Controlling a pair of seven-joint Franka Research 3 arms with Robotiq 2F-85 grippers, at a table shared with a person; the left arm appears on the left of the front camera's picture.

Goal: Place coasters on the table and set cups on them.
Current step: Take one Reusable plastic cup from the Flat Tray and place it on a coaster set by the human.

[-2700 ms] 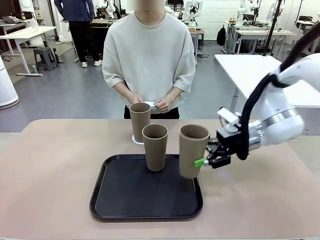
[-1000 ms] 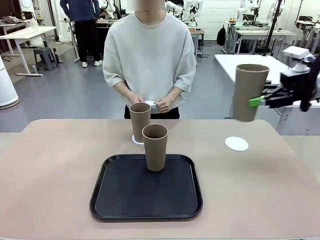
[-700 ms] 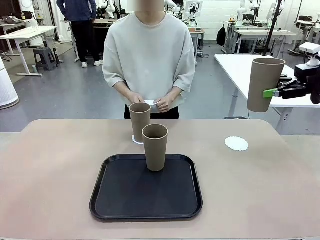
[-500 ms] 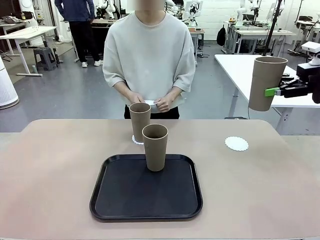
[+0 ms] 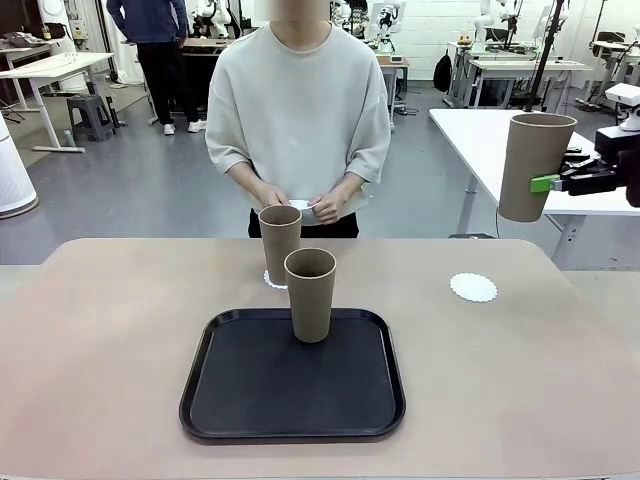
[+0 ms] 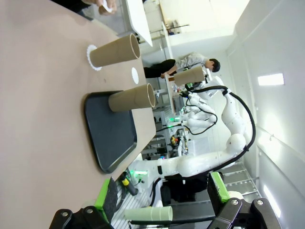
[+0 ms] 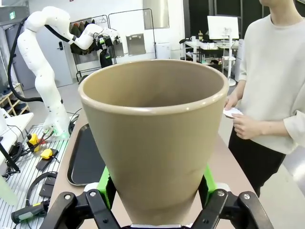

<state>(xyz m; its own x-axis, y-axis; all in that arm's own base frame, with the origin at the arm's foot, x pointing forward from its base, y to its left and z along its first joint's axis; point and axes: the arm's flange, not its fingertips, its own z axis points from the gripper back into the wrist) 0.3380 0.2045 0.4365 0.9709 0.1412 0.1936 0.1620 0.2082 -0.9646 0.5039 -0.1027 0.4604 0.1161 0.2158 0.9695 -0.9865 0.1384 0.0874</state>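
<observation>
Cup (image 5: 535, 165) in the front view hangs high at your right, pinched by the right gripper (image 5: 548, 184); next, I judge, lower it upright onto the bare coaster (image 5: 473, 287). Another cup (image 5: 310, 295) stands on the tray (image 5: 230, 400). Left wrist view: left gripper (image 6: 162, 193) spread, empty. Right wrist view: held cup looks empty.

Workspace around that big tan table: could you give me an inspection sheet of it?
Surface: matte beige-tan table with rounded corners.
Job's things: one tall tan-brown cup stands on a white lacy paper coaster; second cup on the flat black tray; third cup held high at right; second coaster lies bare.
Clutter: nothing seen.
Claws: right claw shut on third cup; left claw open, empty.
Cables: black cable along the right arm.
Surroundings: person in a pale sweatshirt across the table, holding something white; white table behind.
</observation>
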